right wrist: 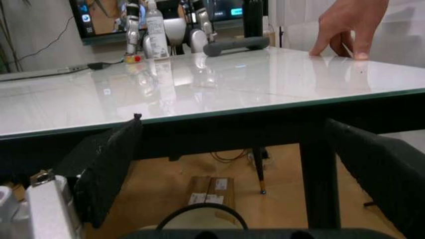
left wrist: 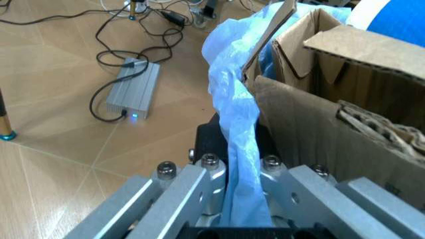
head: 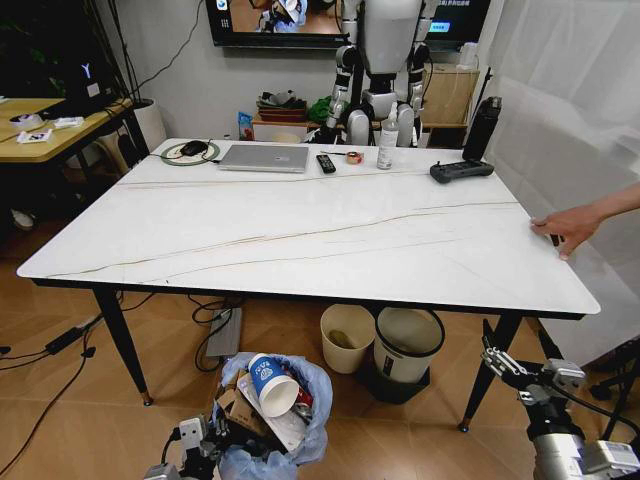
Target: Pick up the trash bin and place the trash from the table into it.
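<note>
your left pincer point(head: 205, 440) sits low at the near left, below the worktop point(head: 300, 235), its jaws pinched on the blue bag of the trash bin point(head: 272, 420); in the left wrist view the pincer point(left wrist: 229, 199) has the blue plastic running straight up between its metal jaws. the bin sits in front of the worktop's near edge, stuffed with the trash point(head: 268, 392): torn cardboard and a blue-white cup. your right pincer point(head: 520, 372) hangs at the near right beside the worktop leg, its dark fingers point(right wrist: 106, 169) spread wide and holding nothing. a person's hand point(head: 568, 226) rests on the worktop's right edge.
</note>
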